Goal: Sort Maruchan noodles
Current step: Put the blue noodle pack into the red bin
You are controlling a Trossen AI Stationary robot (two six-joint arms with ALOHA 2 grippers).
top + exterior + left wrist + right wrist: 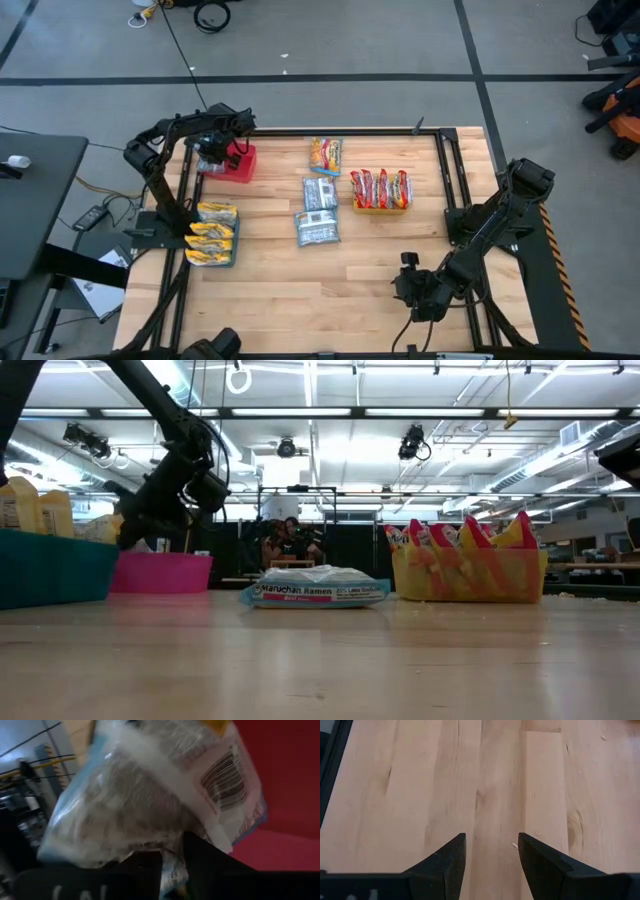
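Left wrist view: silver-blue packet [150, 795] in left pincer [172, 862], long axis diagonal.

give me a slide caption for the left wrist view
Left gripper holding a silver-blue plastic ramen packet over the red plastic bin.

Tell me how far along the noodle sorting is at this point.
Partly done. Red packets fill the yellow bin, and yellow packets sit in the blue bin. In hand: the left gripper holds a silver-blue packet over the red bin. Left: two silver-blue packets and one multicoloured packet on the table. The right gripper waits open, near the front edge.
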